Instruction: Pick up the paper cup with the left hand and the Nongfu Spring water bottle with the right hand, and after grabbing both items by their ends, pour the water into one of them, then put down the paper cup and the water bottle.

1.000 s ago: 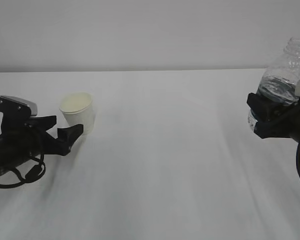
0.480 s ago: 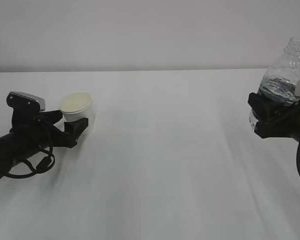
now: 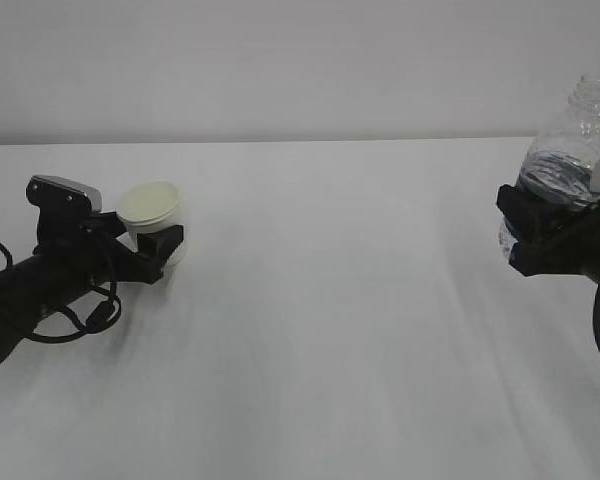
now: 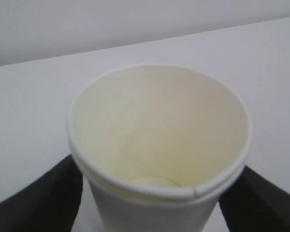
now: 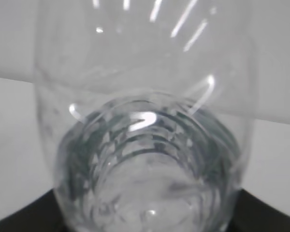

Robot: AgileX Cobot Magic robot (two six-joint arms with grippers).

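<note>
From my seat I see the left hand (image 3: pixel 160 247) low over the white table (image 3: pixel 340 320), reaching in from the left edge of the exterior view, its black fingers (image 3: pixel 166 244) spread wide on either side of the paper cup (image 3: pixel 152 212). The cup stands upright on the table toward the left, well apart from the bottle at the far right. Through the left wrist camera the paper cup (image 4: pixel 159 154) fills the middle of the picture, its rolled rim and cream inside facing me, with a dark finger (image 4: pixel 43 198) just beside its lower left wall and the other at the lower right; I cannot tell whether either pad is actually touching the paper, so I read this pincer as open around the cup rather than gripping it. On the right, the right hand (image 3: pixel 540 235) holds the Nongfu Spring water bottle (image 3: pixel 565 160) upright and lifted clear of the table, the black jaws clamped across its lower body just under the dark-looking band of water, part-way closed to the bottle's width. The bottle's neck has no cap on it that I can see. In the right wrist camera the ribbed clear bottle (image 5: pixel 150 159) takes up nearly the whole frame, with the gripper's black edges at both lower corners, and the water (image 5: pixel 145 193) sits in the lower part.
</note>
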